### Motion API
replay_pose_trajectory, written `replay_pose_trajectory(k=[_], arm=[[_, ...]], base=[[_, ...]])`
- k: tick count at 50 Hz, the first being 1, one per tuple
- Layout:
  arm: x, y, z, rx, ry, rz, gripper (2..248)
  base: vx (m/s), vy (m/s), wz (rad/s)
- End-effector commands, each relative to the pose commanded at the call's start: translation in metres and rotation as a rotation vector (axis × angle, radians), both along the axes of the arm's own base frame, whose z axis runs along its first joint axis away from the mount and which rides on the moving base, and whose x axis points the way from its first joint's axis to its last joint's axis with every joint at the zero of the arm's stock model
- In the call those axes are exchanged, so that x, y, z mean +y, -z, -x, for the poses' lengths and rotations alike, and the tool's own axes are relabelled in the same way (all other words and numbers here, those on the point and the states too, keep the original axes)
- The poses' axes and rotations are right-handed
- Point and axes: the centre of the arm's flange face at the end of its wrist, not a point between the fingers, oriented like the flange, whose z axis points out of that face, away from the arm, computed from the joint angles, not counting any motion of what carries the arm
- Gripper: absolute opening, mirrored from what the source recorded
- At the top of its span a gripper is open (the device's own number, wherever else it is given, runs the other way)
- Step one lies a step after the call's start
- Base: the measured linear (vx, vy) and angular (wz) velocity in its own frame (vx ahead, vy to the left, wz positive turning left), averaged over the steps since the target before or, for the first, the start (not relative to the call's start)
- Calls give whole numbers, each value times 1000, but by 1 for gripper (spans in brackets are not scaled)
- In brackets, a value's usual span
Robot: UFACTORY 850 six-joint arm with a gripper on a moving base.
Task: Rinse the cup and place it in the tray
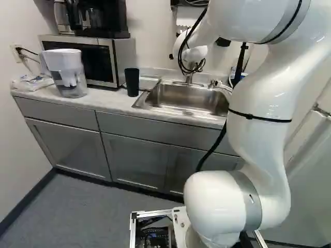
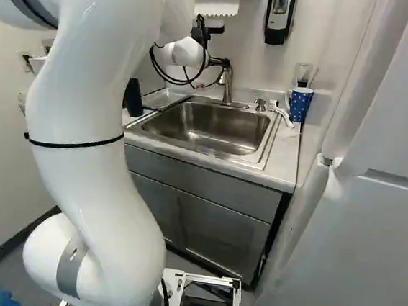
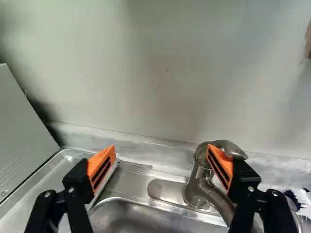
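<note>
Okay, gripper (image 2: 218, 62) fingers apart near the faucet (image 3: 197, 182)

The tall, plain black cup (image 1: 132, 82) is one solid colour; the blue cup patterned with small pale dots (image 2: 300, 108) stands out against the off-white wall (image 2: 345, 36); the rectangular stainless-steel sink (image 2: 183, 144) is silver-grey; the flat-fronted cabinets (image 1: 62, 142) are grey; the smooth, glossy white arm (image 1: 264, 103) carries grey bands; the slanted rubbery finger pads (image 3: 110, 154) are orange, striped black.
</note>
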Motion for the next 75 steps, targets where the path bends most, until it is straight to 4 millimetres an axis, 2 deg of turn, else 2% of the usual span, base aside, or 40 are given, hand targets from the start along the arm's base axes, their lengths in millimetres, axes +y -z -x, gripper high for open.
replay_pose_trajectory(k=[75], arm=[[-4,-5,-1,-56,6,4,247]], base=[[0,0,0]])
